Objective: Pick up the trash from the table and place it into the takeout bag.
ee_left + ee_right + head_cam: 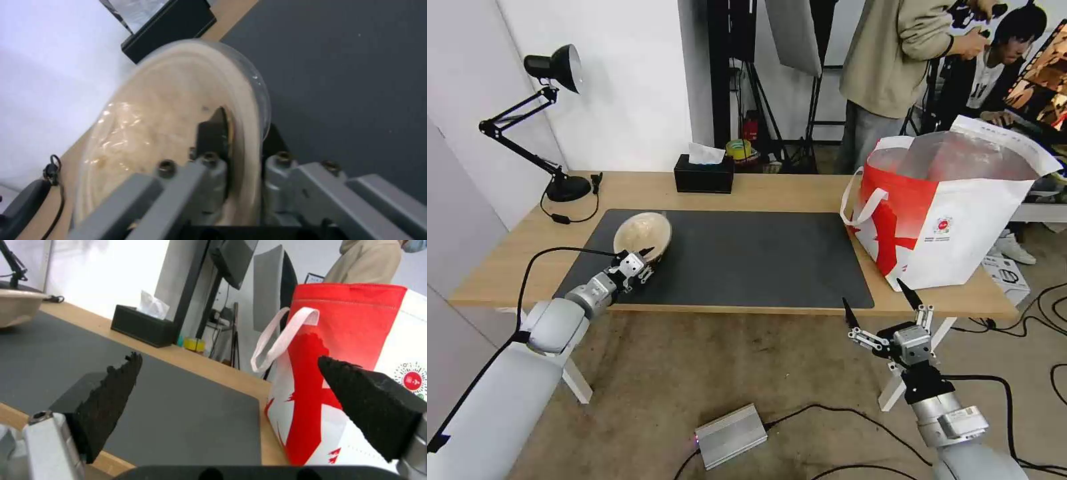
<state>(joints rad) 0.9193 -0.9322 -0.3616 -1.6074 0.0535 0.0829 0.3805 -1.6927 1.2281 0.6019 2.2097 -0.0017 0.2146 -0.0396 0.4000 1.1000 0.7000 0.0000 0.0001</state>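
At the left end of the dark mat (pixel 720 257) on the table (pixel 774 190), the left gripper (pixel 639 261) has its fingers (pixel 213 133) clamped on the near rim of the round beige lidded bowl (pixel 642 233), one finger over the lid face and the other behind the rim. The bowl sits roughly upright on the mat, its lid facing up. It looks light and thin-walled, probably a fibre shell with a clear plastic lid (pixel 178 110); the rim is the stiffest place to take hold, and I judge that a pinch there could let the bowl swing or slip, since the lid seems smooth. Squeezing hard might buckle the wall or pop the lid, so a modest grip suits it. Beyond the fingers toward the back edge sit a black tissue box (pixel 704 173) and, farther left, a desk lamp (pixel 554 67). Well to the right of the bowl, the takeout bag (pixel 954 213) stands open at the table's right end, foil lining showing. The right gripper (pixel 882 308) hangs off the table's front edge with its fingers (pixel 111 400) spread wide apart and nothing between them; the bag stands just beyond them.
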